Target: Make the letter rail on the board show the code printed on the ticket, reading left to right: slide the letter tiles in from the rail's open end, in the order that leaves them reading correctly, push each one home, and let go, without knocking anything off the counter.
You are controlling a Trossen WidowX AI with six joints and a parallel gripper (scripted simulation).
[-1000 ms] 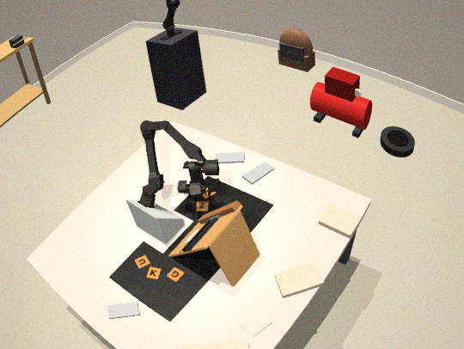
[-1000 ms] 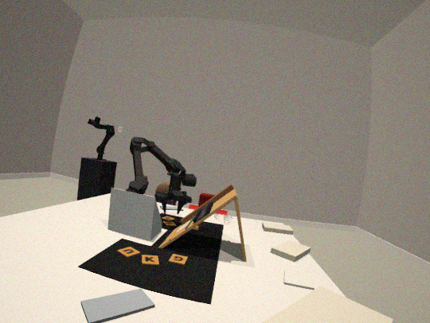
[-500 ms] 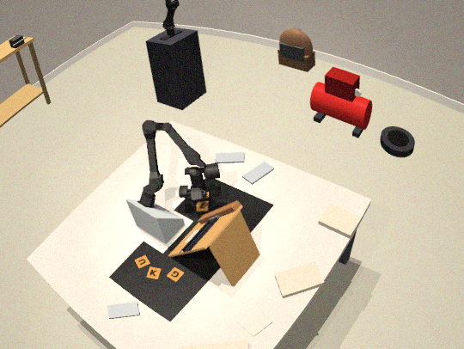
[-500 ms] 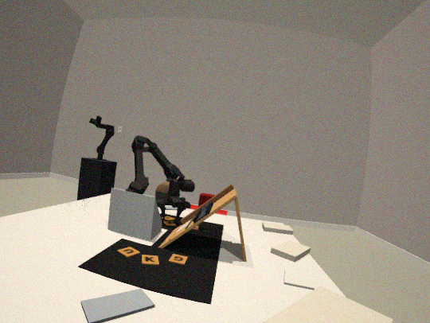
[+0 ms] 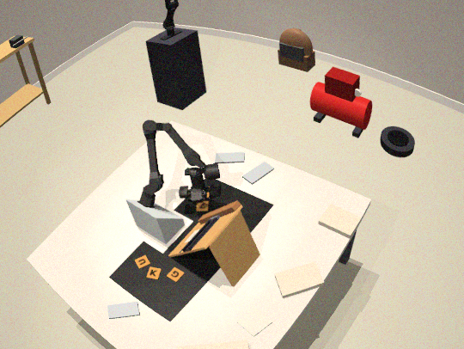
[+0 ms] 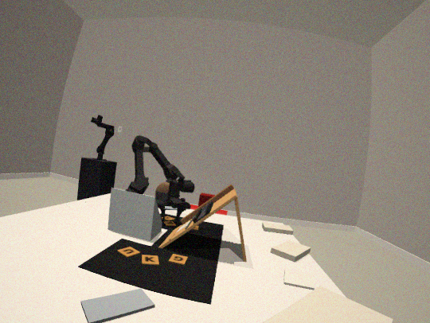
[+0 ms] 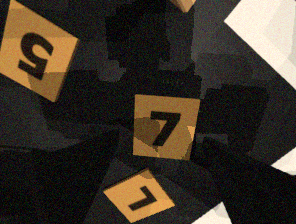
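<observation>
My gripper (image 5: 198, 202) (image 6: 172, 212) (image 7: 160, 138) is open and empty, low over the back part of the black mat (image 5: 254, 205). Right under it in the wrist view lies an orange tile "7" (image 7: 166, 127), between the two dark fingers. A tile "5" (image 7: 36, 50) lies to the upper left and a tile "L" (image 7: 139, 196) just below. The tilted wooden board (image 5: 234, 247) (image 6: 216, 200) with its dark letter rail (image 5: 202, 234) stands beside the gripper. Tiles "U" (image 5: 142, 261) (image 6: 128, 251), "K" (image 5: 154, 272) (image 6: 150, 259) and "G" (image 5: 175, 274) (image 6: 177, 258) lie on the front mat. I cannot read the ticket.
A grey wedge stand (image 5: 155, 220) (image 6: 131, 215) sits by the arm's base. Flat grey slabs (image 5: 229, 157) (image 5: 258, 172) (image 5: 123, 309) and cream slabs (image 5: 339, 220) (image 5: 299, 278) lie about the white table. A red compressor (image 5: 341, 103) and a tyre (image 5: 397, 141) stand on the floor.
</observation>
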